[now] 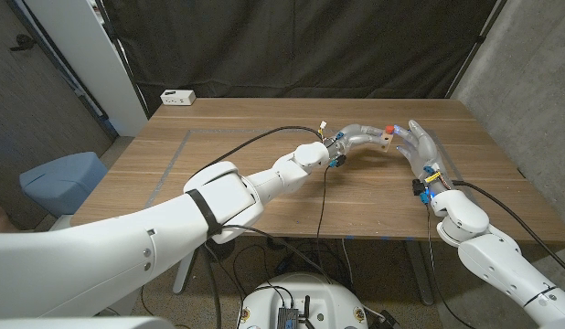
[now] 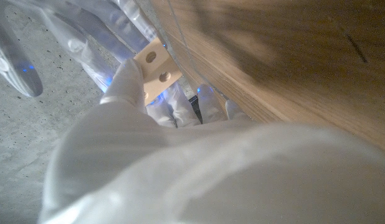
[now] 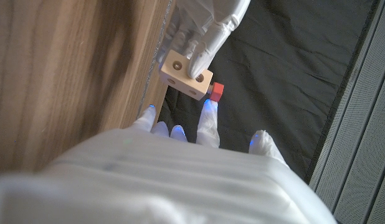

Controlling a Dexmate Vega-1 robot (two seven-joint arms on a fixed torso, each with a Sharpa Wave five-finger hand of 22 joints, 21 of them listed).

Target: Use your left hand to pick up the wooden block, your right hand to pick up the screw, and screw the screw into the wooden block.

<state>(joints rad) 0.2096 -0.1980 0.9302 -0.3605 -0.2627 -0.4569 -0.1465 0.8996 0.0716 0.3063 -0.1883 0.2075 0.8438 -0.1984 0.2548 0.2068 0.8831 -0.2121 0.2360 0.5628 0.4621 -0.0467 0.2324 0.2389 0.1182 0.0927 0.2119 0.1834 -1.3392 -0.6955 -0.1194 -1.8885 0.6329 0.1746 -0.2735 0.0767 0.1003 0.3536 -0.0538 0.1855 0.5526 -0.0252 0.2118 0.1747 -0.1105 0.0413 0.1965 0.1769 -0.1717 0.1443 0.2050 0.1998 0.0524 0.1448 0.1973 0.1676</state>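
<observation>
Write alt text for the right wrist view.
The left robot hand holds a pale wooden block with round holes, a red screw at its side. The right robot hand reaches toward it, beside the wooden table.

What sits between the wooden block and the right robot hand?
The red-headed screw sits at the wooden block, facing the right robot hand. The left robot hand grips the block. Right wrist view shows it.

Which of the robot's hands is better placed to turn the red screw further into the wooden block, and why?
The right hand. The left hand grips the wooden block, so it is occupied. The red screw sticks out of the block toward the right hand's fingertips, which sit beside it.
</observation>
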